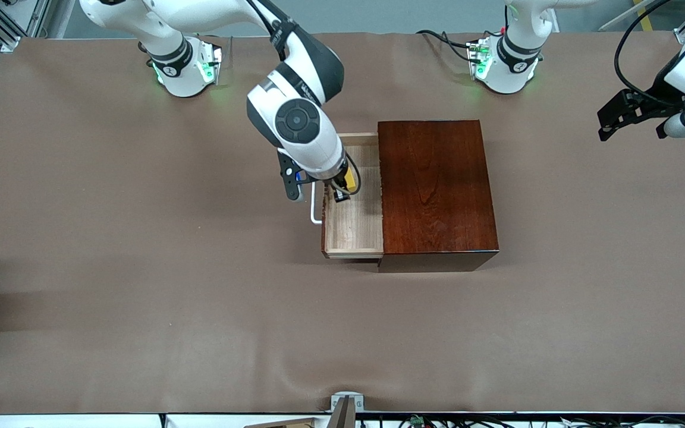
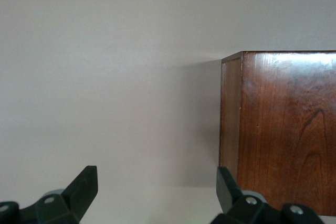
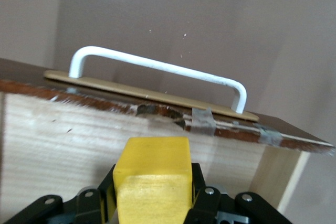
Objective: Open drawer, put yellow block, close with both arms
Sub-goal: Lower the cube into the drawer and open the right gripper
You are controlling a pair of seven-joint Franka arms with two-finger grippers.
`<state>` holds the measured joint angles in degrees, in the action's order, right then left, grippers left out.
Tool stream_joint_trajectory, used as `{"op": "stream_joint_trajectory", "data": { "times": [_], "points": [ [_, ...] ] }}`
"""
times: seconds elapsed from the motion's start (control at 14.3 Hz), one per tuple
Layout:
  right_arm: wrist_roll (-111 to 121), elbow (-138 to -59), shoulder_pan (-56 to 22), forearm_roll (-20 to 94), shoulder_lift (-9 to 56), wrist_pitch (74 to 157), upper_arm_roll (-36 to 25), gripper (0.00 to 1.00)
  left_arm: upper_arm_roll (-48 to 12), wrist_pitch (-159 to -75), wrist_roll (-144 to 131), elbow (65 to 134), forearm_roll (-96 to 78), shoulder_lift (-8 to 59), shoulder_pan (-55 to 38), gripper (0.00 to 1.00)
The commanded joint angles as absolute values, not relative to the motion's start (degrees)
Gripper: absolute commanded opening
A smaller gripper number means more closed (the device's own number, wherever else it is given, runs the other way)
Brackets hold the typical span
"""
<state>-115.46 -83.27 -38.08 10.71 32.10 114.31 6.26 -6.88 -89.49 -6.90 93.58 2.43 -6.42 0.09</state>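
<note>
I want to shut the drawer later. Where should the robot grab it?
Probably the white handle on the drawer front. It is a loop standing off the front, so fingers can close across the bar, coming from in front of the drawer, at the middle so it slides straight.

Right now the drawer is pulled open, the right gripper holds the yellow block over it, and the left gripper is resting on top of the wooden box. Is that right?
Not quite. The left gripper is not on the wooden box; the front view shows it waiting open toward the left arm's end of the table. The rest holds: the drawer is open, and the right gripper holds the yellow block over it.
</note>
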Motion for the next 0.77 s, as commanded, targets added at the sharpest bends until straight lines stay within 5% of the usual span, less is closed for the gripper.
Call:
{"op": "stream_joint_trajectory", "data": {
  "times": [0.0, 0.7],
  "points": [
    [-117.3, -83.4, -38.7, 9.7, 33.7, 116.6, 5.6, 0.00, -7.2, -88.7, -6.7, 93.3, 1.1, -7.0, 1.0, 1.00],
    [-126.1, -84.6, -40.0, 9.7, 33.8, 116.7, 5.5, 0.01, -7.1, -88.7, -6.7, 93.3, 1.1, -7.0, 1.1, 1.00]
  ]
}}
